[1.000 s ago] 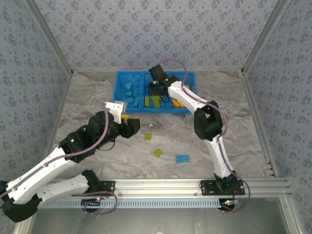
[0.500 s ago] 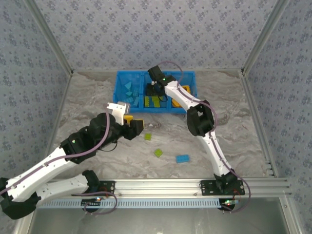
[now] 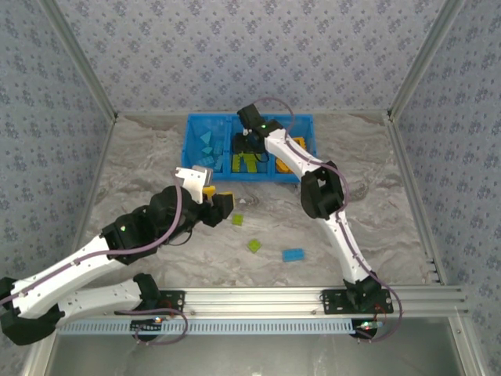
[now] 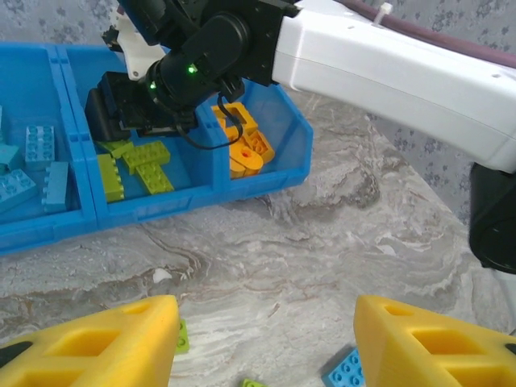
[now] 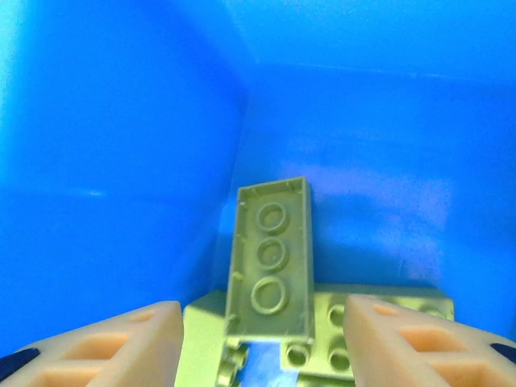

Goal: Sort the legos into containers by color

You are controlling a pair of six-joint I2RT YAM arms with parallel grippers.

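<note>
My right gripper (image 5: 262, 326) just parted: green brick (image 5: 270, 258) lies freed in the middle compartment (image 5: 121, 121). Left gripper (image 4: 266, 343) apart, empty.

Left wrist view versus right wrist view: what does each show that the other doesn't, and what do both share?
Left wrist: orange legos and blue legos in the bin's outer compartments, loose bricks on the table, the right arm reaching into the bin. Right wrist: close up, one lime brick resting underside up ahead of the right gripper's open jaws. Both: lime legos in the middle compartment.
</note>
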